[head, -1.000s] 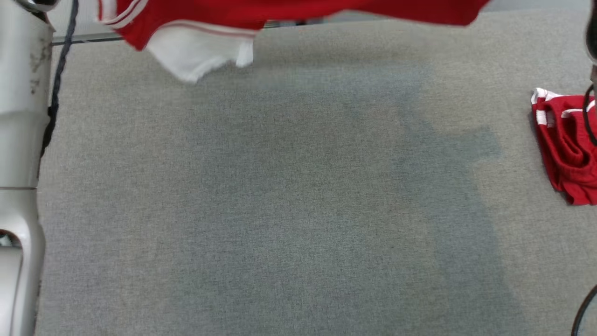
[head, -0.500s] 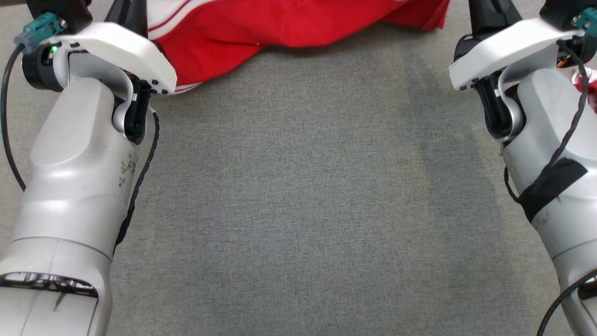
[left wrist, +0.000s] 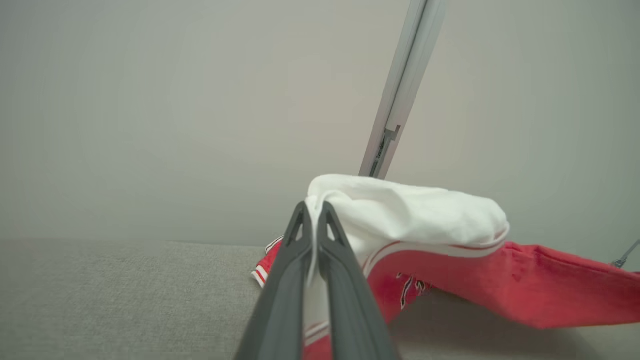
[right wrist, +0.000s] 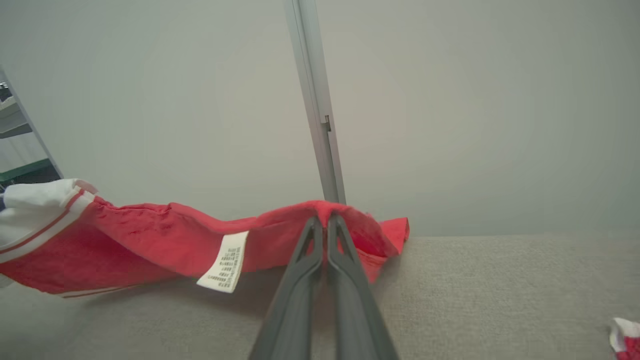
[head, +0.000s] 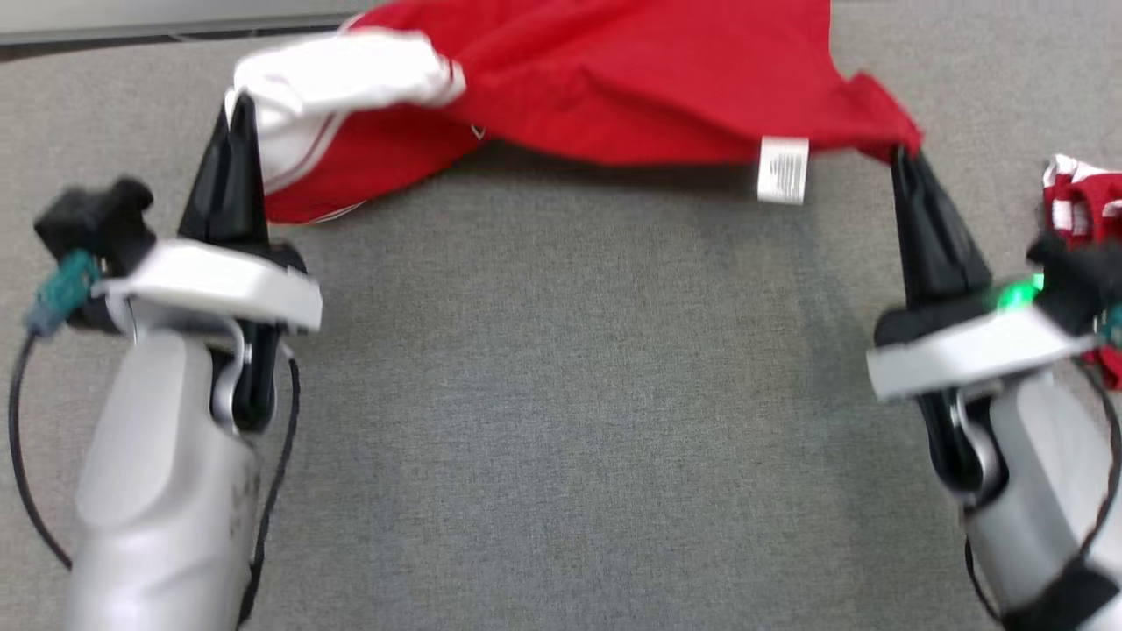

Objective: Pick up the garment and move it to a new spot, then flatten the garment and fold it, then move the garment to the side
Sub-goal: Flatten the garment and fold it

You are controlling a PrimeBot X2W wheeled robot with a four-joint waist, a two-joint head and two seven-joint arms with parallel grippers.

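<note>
Plainly, in the head view, the left tool [head: 238,109] stood at about ten o'clock, its two dark fingers drawn together on the white panel [head: 342,70] of the garment [head: 631,79]. The left wrist view confirmed it, with a thin strip of white cloth pinched in the narrow slit between the fingers and the rest of the panel bunched over their tips. From there the red body of the garment stretched across twelve o'clock, lifted at both ends and sagging in the middle above the grey bench [head: 561,394], where it cast a soft shadow. A red fold with white trim hung lowest at about eleven o'clock, beside the left tool, and whether it touched the bench could not be told. A white care label [head: 782,169] dangled from the lower edge at about one o'clock. Just past it, at two o'clock, the right tool [head: 898,158] had its fingers closed tight on a red corner of the garment; in the right wrist view the cloth humped over the joined fingertips. In both wrist views a pale metal post [right wrist: 315,100] rose against a plain wall beyond the fingers. Farthest right, at three o'clock, a second red-and-white piece [head: 1082,197] lay crumpled on the bench, apart from the held garment and partly hidden behind the right arm.
</note>
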